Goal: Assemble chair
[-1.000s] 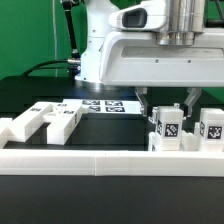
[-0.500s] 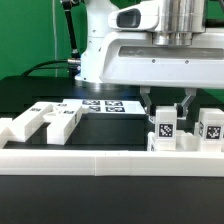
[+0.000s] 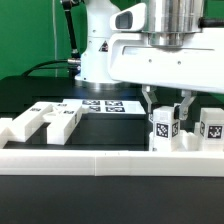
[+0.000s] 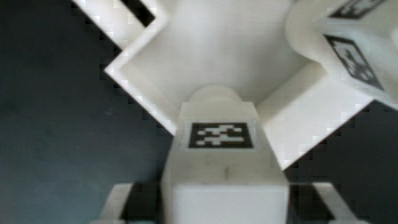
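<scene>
A white chair post (image 3: pixel 165 127) with a black-and-white tag stands upright near the exterior view's right. My gripper (image 3: pixel 167 108) hangs over it, closed on the post's top, with one finger on each side. In the wrist view the post (image 4: pixel 222 130) fills the space between the fingers (image 4: pixel 135 200). A second tagged post (image 3: pixel 212 128) stands just to the right. Blocky white chair parts (image 3: pixel 45 118) lie at the exterior view's left. A white angled chair part (image 4: pixel 169 55) lies beyond the post in the wrist view.
A long low white rail (image 3: pixel 100 163) runs across the front of the table. The marker board (image 3: pixel 105 103) lies flat behind the parts, at the foot of the robot's base. The tabletop is black.
The fingers have drawn closer together around the post's top. The gripper has stayed over the same spot. The post stays in about the same place.
</scene>
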`<state>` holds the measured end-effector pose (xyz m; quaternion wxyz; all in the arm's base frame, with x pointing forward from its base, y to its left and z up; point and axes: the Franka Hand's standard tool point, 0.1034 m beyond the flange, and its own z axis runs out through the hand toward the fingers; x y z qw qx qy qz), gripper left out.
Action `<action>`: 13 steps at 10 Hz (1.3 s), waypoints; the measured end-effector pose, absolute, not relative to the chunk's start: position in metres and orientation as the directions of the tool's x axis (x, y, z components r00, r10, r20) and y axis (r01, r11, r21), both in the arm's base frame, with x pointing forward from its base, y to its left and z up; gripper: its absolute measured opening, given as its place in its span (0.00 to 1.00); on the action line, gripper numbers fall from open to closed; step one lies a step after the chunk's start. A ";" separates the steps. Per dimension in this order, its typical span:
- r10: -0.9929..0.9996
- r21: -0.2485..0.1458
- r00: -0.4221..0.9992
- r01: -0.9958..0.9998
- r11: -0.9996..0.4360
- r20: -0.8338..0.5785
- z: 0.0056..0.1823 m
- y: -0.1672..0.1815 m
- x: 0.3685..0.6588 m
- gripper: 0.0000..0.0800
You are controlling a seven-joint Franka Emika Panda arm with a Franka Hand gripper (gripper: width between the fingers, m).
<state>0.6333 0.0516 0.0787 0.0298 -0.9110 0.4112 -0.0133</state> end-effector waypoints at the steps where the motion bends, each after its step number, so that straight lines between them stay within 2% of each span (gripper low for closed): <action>1: -0.810 -0.066 0.586 -0.809 -0.585 -0.008 0.079 0.052 0.633 0.36; 2: -0.874 -0.065 0.486 -0.873 -0.484 -0.017 0.079 0.052 0.633 0.36; 6: -0.965 -0.060 0.261 -0.964 -0.258 -0.036 0.079 0.053 0.634 0.36; 7: -0.974 -0.059 0.222 -0.974 -0.220 -0.039 0.079 0.053 0.634 0.36; 9: -0.963 -0.061 0.266 -0.963 -0.264 -0.036 0.079 0.054 0.633 0.36; 10: -0.958 -0.061 0.284 -0.958 -0.281 -0.037 0.078 0.056 0.633 0.64; 11: -0.949 -0.062 0.312 -0.949 -0.310 -0.035 0.078 0.057 0.633 0.64; 12: -0.910 -0.065 0.413 -0.909 -0.411 -0.027 0.078 0.057 0.633 0.78; 13: -0.864 -0.064 0.503 -0.863 -0.501 -0.016 0.078 0.058 0.633 0.80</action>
